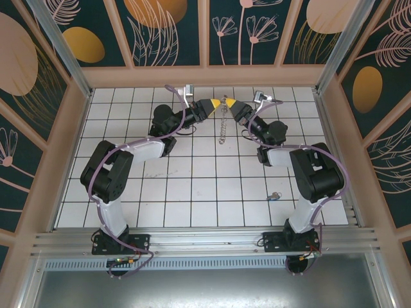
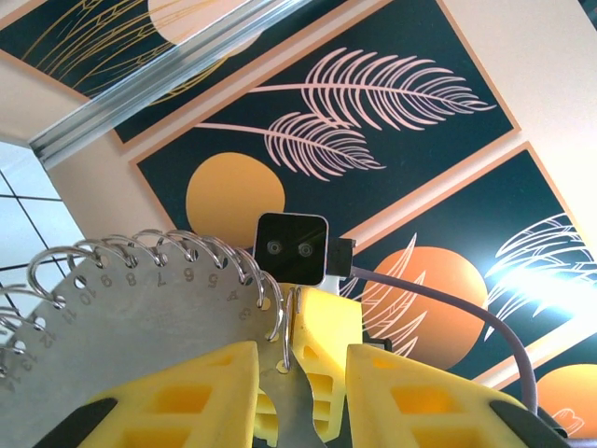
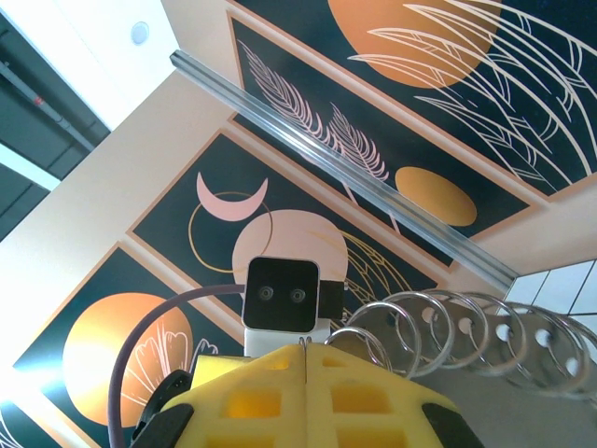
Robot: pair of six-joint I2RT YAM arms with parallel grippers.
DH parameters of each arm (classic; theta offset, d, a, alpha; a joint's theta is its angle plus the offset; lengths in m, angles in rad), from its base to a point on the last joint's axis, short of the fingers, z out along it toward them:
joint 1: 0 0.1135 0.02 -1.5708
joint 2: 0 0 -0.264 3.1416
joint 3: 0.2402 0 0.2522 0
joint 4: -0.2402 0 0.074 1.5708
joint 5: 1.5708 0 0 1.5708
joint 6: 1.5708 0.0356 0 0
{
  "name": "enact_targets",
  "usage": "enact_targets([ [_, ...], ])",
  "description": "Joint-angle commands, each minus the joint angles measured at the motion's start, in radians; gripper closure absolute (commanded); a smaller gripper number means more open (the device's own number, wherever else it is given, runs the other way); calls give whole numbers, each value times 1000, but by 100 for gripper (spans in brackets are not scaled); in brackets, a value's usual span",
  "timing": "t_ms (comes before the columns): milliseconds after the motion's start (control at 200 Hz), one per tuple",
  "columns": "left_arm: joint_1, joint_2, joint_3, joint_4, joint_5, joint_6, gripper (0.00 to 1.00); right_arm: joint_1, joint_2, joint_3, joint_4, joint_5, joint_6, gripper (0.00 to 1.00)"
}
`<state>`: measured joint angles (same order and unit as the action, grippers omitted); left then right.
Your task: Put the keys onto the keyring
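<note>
My left gripper [image 2: 298,373] stands part open around the keyring [image 2: 140,317], hanging long-axis down; my right gripper [image 3: 306,359], pressed shut, probably nips its rim. Keys [image 1: 274,196] lie on the table [image 1: 192,186], nearest my right arm [image 1: 314,173]

I work in an enclosed robot test cell, a lab rig rather than a home. There is a white gridded table [image 1: 192,192], aluminium rails [image 1: 205,244] at six o'clock, aluminium posts [image 1: 59,46] at ten and two, and printed leaf-and-disc wall panels [image 1: 160,32] from nine round to three.
</note>
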<state>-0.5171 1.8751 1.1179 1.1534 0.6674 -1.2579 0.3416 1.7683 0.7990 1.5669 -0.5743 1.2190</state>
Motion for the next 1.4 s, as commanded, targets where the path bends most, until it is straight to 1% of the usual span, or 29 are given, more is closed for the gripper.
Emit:
enact_targets([
  [0, 0, 17, 5, 22, -6, 21, 70, 14, 10, 43, 123, 11, 16, 100],
  [290, -1, 22, 8, 24, -6, 20, 70, 26, 23, 57, 117, 11, 16, 100],
  [400, -1, 24, 10, 25, -5, 20, 72, 29, 26, 57, 117, 11, 16, 100],
  [676, -1, 29, 16, 27, -8, 18, 86, 34, 29, 52, 117, 10, 16, 100],
  [756, -1, 32, 19, 28, -8, 16, 87, 34, 29, 52, 115, 6, 16, 100],
  [936, -2, 37, 28, 33, -8, 11, 79, 34, 29, 42, 118, 5, 15, 100],
  [1096, -3, 41, 36, 34, -8, 8, 78, 36, 29, 43, 115, 4, 15, 100],
  [1196, -3, 41, 36, 37, -10, 8, 74, 36, 28, 42, 114, 5, 14, 100],
  [1391, -3, 42, 31, 53, -18, 0, 73, 38, 30, 40, 116, 5, 14, 100],
])
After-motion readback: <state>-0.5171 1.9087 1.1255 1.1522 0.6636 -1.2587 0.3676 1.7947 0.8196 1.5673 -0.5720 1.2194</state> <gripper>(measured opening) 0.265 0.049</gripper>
